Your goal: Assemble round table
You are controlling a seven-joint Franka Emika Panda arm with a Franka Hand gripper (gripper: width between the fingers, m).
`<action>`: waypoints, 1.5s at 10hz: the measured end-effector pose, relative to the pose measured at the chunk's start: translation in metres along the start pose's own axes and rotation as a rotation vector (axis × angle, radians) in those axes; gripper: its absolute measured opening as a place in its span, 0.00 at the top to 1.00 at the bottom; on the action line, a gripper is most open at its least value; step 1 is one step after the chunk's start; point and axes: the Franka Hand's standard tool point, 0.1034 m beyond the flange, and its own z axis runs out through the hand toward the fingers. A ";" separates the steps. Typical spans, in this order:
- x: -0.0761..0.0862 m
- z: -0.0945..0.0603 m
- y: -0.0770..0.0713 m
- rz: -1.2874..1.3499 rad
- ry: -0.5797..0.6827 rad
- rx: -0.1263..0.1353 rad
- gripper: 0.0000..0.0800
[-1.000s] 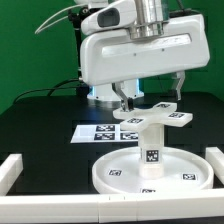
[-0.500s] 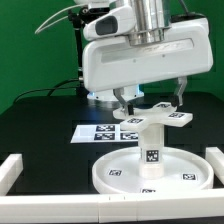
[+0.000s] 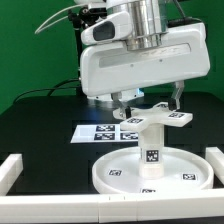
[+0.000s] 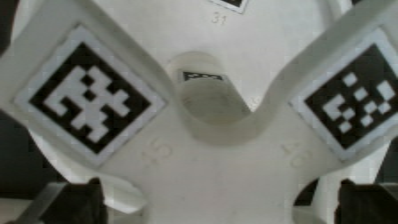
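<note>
Exterior view: the arm [image 3: 135,55] hangs over the assembly with its jaws spread wide and gripping nothing, one fingertip on each side just above the cross-shaped foot piece [image 3: 157,118]. The foot piece sits on the short leg [image 3: 151,141], which stands upright in the middle of the round disc [image 3: 125,160] on the black surface [image 3: 40,125]. The marker board [image 3: 98,131] lies behind.

Wrist view: the foot piece [image 4: 199,150] fills the frame, two tags showing, and a dark fingertip [image 4: 75,203] sits at each lower corner. Whether either touches it cannot be told.

If the jaws close off-centre, one pad would likely meet a cross arm first. That could tip the leg, skew the joint or slide the disc.
</note>
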 end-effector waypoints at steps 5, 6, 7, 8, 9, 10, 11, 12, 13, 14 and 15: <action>-0.002 0.006 0.000 -0.024 -0.004 0.001 0.22; -0.001 0.006 -0.001 -0.027 -0.001 0.000 0.22; -0.001 0.006 -0.001 -0.027 0.000 0.000 0.44; -0.001 0.006 -0.001 -0.027 0.000 0.000 0.45; -0.001 0.006 -0.001 -0.027 0.000 0.000 0.45; -0.001 0.006 -0.001 -0.021 0.000 0.001 0.45; -0.001 0.006 -0.001 -0.016 0.000 0.001 0.45; -0.001 0.006 -0.001 -0.005 0.000 0.002 0.45; -0.001 0.006 -0.001 0.070 0.004 0.008 0.45; -0.001 0.007 -0.002 0.161 0.008 0.015 0.44; -0.001 0.007 -0.002 0.264 0.018 0.022 0.44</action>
